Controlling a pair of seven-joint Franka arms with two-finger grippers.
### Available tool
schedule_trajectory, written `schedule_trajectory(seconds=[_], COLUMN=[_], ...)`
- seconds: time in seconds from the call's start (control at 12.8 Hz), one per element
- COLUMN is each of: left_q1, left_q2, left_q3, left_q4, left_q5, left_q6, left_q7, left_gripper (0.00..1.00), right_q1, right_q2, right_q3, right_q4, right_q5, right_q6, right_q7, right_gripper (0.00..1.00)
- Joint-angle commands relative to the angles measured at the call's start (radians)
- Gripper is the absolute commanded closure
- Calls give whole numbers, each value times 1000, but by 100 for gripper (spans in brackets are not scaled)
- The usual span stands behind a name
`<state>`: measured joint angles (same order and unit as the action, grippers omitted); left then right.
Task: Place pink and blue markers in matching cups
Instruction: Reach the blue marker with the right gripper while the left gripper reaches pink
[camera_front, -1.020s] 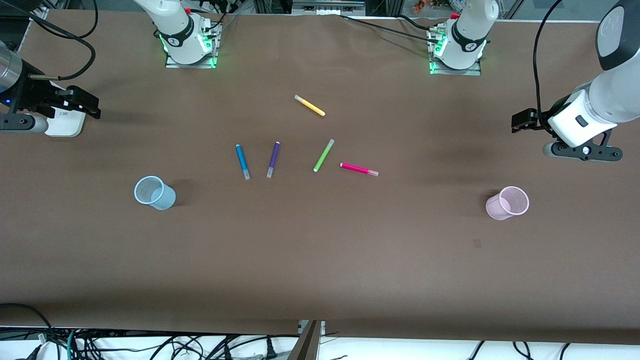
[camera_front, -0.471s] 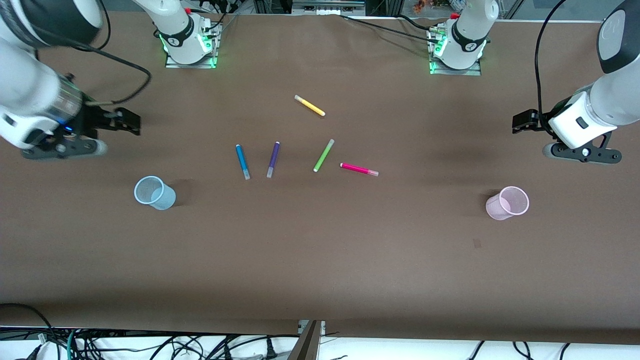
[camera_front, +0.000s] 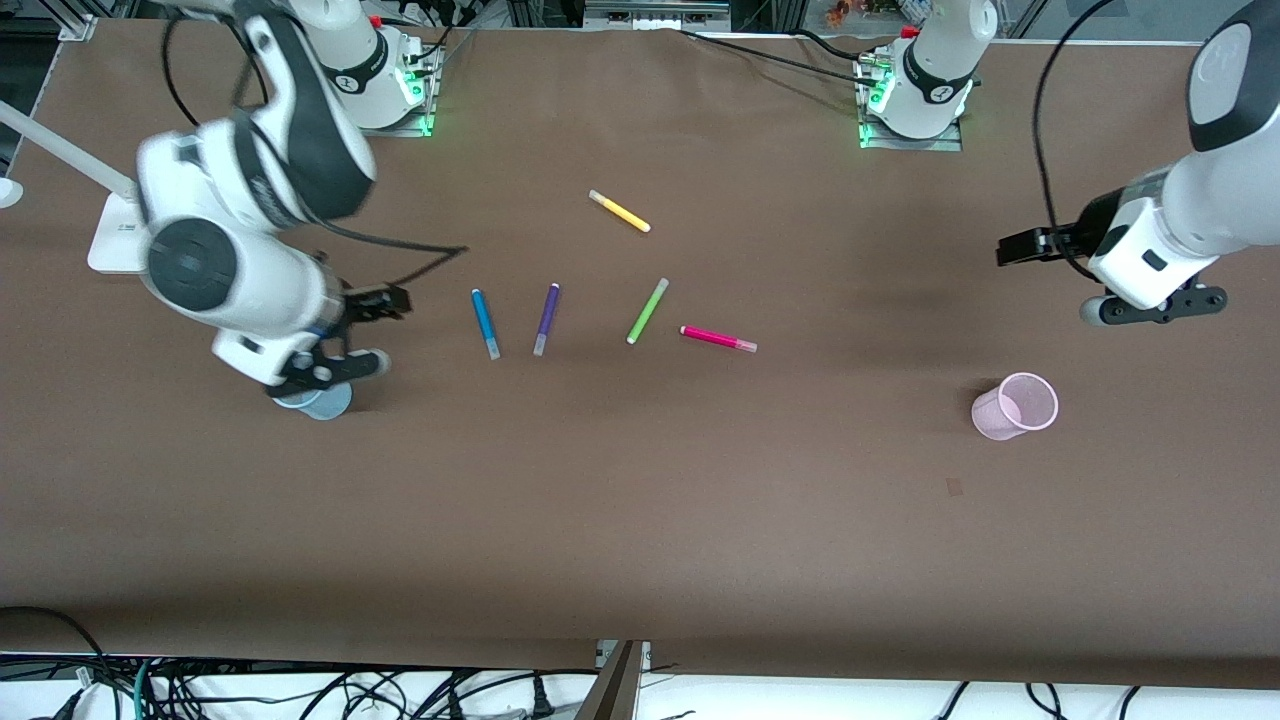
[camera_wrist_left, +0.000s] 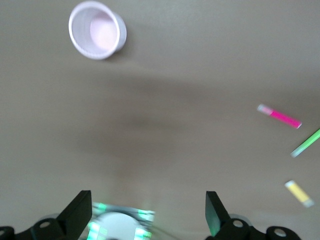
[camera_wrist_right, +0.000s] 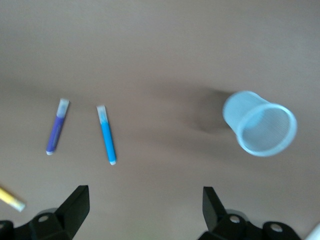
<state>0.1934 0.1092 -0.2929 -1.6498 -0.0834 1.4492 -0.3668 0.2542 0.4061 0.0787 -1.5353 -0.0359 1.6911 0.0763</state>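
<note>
Right gripper, jaws spread and empty, hangs over the tabletop between blue cup and blue marker. Left gripper, likewise spread, hangs above open tabletop near the left arm's end, with pink cup and pink marker well apart from it.

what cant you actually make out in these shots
- Light blue cup: front view, mostly hidden under the right arm; the right wrist view shows it whole.
- Right claw: front view, a bit blurred.
- Pink cup: mesh walls too fine to see.
- Blue marker, pink marker: any lettering too small.
</note>
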Motion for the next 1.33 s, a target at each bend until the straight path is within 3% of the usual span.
schedule_trajectory(seconds=[0.0, 0.24, 0.47, 0.71, 1.1, 1.25], left_q1=[-11, -12, -34, -146, -310, -331], left_q2=[39, 119, 229, 322, 498, 555], left_q3=[-73, -188, -287, -284, -284, -284], left_q4=[33, 33, 28, 22, -25, -27], left_q5=[-21, -21, -16, 29, 322, 378], left_q6=[-24, 6, 152, 314, 528, 569], left_q7=[-252, -514, -830, -1070, -1421, -1507], left_gripper=[0, 0, 0, 0, 0, 0], right_q1=[39, 68, 86, 117, 157, 157], right_q2=[62, 97, 108, 129, 145, 157], right_q3=[-5, -5, -5, -5, -5, -5], right_q4=[-15, -104, -234, -296, -376, -387], right_q5=[8, 7, 8, 8, -2, -4], right_q6=[88, 237, 424, 518, 621, 653], right_q7=[66, 74, 74, 76, 131, 123], right_gripper=[0, 0, 0, 0, 0, 0])
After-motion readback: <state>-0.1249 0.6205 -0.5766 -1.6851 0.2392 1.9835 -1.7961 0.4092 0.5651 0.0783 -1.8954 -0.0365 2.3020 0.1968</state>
